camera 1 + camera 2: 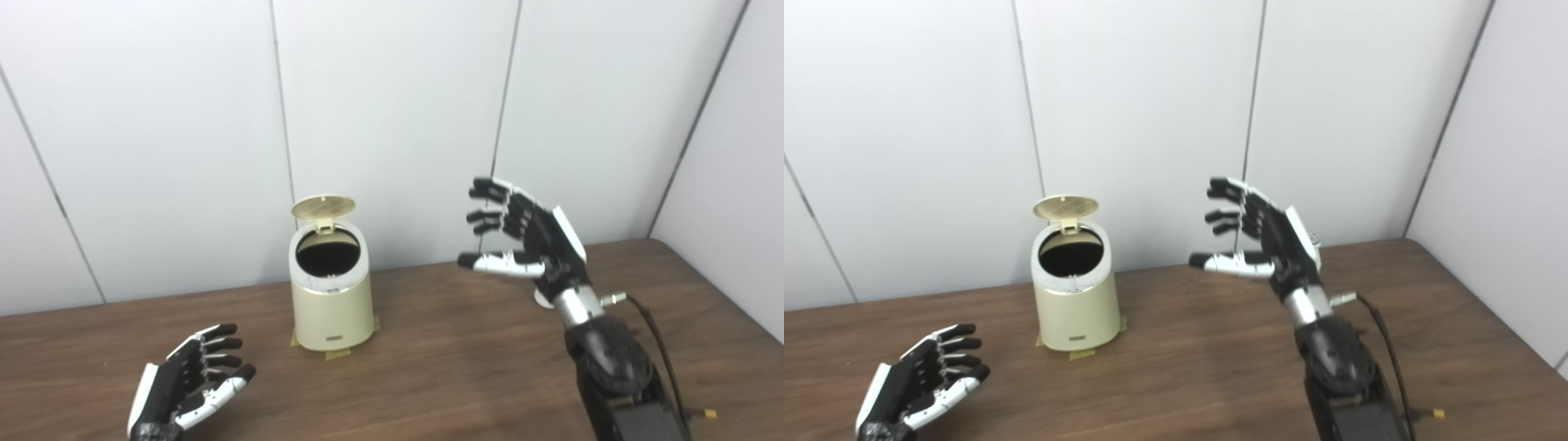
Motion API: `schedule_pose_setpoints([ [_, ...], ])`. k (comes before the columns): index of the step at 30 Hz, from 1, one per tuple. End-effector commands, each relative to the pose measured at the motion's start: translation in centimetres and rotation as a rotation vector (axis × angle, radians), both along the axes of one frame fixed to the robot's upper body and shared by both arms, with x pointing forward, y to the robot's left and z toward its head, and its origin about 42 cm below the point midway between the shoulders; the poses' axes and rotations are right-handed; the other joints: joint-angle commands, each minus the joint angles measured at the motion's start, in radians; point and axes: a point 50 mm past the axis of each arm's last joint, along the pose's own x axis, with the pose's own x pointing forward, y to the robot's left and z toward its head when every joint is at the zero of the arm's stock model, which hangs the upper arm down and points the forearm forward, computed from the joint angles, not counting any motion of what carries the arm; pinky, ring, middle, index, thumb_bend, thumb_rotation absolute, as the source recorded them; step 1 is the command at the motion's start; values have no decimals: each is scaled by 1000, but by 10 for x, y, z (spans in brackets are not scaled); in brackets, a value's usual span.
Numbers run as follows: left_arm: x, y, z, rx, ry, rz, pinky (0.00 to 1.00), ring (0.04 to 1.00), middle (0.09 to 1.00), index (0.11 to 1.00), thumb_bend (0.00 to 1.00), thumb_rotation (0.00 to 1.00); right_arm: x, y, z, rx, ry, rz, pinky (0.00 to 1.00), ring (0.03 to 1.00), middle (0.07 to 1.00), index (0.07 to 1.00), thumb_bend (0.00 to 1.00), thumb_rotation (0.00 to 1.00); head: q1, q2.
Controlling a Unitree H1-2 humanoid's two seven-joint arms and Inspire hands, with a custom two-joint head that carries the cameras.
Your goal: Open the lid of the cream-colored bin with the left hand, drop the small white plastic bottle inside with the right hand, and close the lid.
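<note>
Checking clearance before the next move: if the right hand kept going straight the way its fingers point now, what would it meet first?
Probably nothing: the open right hand points left, above the brown wooden table, toward the cream-coloured bin's raised lid; depth is unclear.

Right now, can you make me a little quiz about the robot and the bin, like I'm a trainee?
1. True or false: the lid of the cream bin is shut.
2. Which hand is raised higher? A) left hand B) right hand C) both are level
3. Fill in: the bin stands on the brown wooden ____.

Key:
1. False. The lid stands open.
2. B
3. table
</note>
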Motion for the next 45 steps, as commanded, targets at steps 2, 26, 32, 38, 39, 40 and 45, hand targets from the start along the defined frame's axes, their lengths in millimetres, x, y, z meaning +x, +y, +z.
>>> schedule_pose_setpoints([
  [2,13,10,20,9,-87,-11,520,636,718,769,623,120,13,-24,39,-60,-50,-83,595,648,741,756,850,184,-25,-14],
  [26,18,19,25,-169,-53,-79,543,652,730,763,645,196,13,-137,-2,-120,307,-328,923,972,998,1000,916,353,-122,-23],
  [32,18,20,25,-182,-63,-94,522,645,726,751,644,167,10,-141,-28,-40,362,-314,980,980,978,1000,915,318,-121,-17],
  [38,18,23,26,-201,-62,-88,499,625,713,736,669,160,5,-145,-52,-30,402,-300,842,933,975,1000,832,267,-113,-9],
  [39,18,23,26,-201,-62,-89,492,621,710,736,675,164,4,-146,-56,-24,407,-295,862,941,980,1000,833,267,-111,-8],
  [40,18,23,26,-200,-61,-89,488,618,709,735,681,168,3,-146,-59,-19,409,-291,878,948,981,1000,833,265,-111,-8],
  [45,18,24,27,-195,-69,-90,488,610,701,738,695,176,0,-144,-70,16,423,-290,899,937,967,981,802,212,-106,1],
])
